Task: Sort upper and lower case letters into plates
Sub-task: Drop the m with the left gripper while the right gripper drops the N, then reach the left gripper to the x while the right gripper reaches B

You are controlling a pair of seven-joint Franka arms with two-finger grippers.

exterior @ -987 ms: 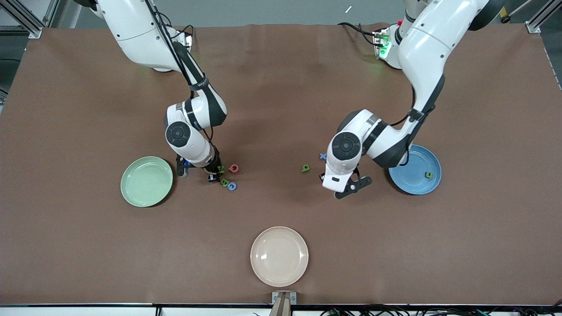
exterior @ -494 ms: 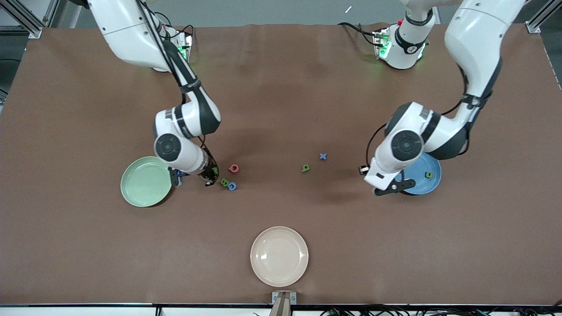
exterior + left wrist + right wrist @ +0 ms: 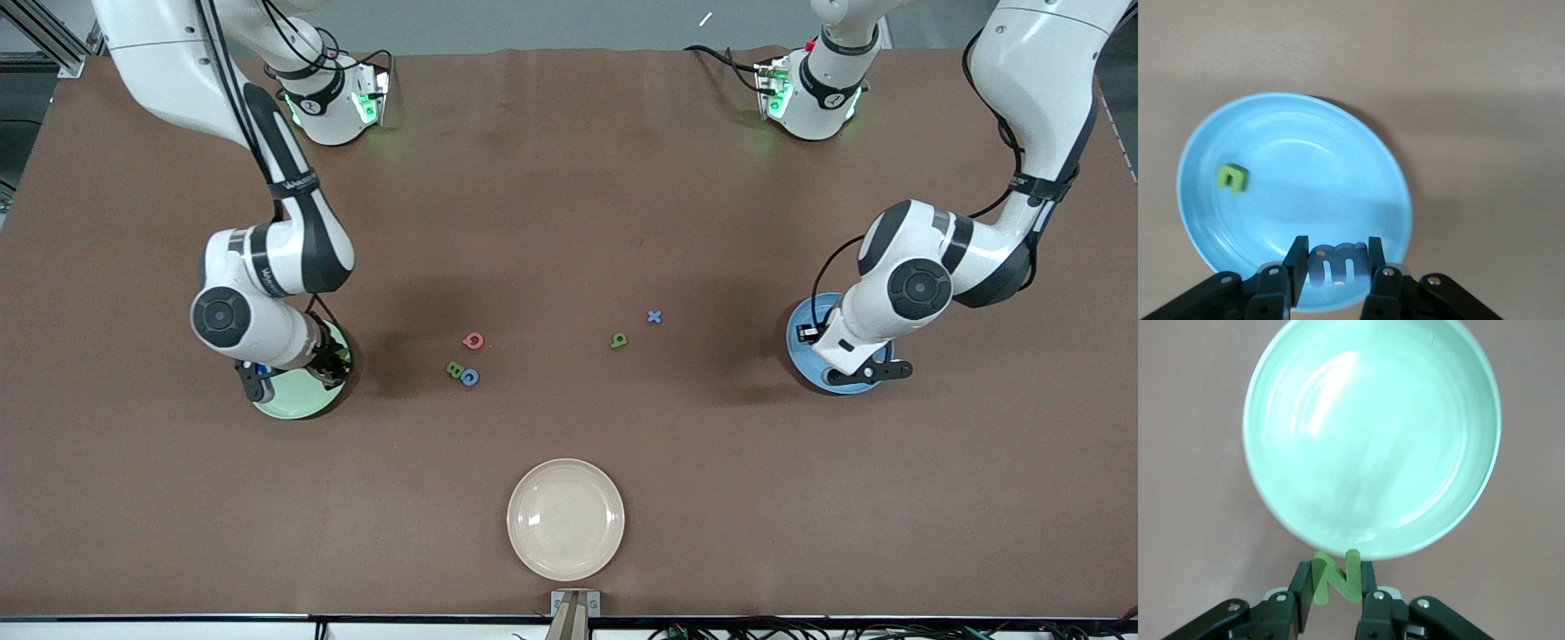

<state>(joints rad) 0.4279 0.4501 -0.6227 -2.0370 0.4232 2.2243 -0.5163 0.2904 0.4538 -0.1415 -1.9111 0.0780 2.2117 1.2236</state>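
My right gripper (image 3: 293, 373) is over the pale green plate (image 3: 298, 402) at the right arm's end. In the right wrist view it (image 3: 1335, 583) is shut on a green letter N (image 3: 1336, 575), held over the rim of the empty plate (image 3: 1371, 433). My left gripper (image 3: 852, 363) is over the blue plate (image 3: 797, 354). In the left wrist view it (image 3: 1336, 267) is shut on a blue letter m (image 3: 1336, 260) above the plate's (image 3: 1305, 167) edge. A small green n (image 3: 1232, 177) lies in that plate.
Loose letters lie mid-table: a red one (image 3: 473, 340), a green B (image 3: 455, 369), a blue c (image 3: 470, 378), a green one (image 3: 619, 340) and a blue x (image 3: 654, 316). A cream-white plate (image 3: 565, 518) sits nearest the front camera.
Both arms swung outward from the table's middle. The right gripper carried the green N to the green plate. The left gripper carried the blue m to the blue plate.
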